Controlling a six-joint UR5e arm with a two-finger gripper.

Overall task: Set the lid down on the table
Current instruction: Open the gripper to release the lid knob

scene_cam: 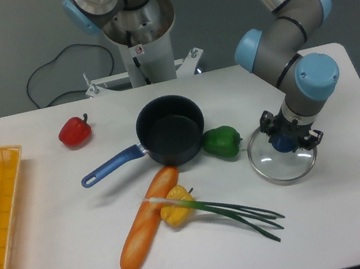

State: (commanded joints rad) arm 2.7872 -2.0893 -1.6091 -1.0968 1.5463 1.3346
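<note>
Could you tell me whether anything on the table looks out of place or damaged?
Nothing stands out. The pot sits upright and uncovered, the gripper is at the knob of the lid, and nothing looks spilled or broken.

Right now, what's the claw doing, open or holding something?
Claw: closed on the blue knob of the glass lid.

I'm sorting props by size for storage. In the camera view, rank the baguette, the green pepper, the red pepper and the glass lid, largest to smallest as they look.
1. baguette, longest by far
2. lid
3. green pepper
4. red pepper, only slightly smaller and farther from the camera, so unsure.
</note>
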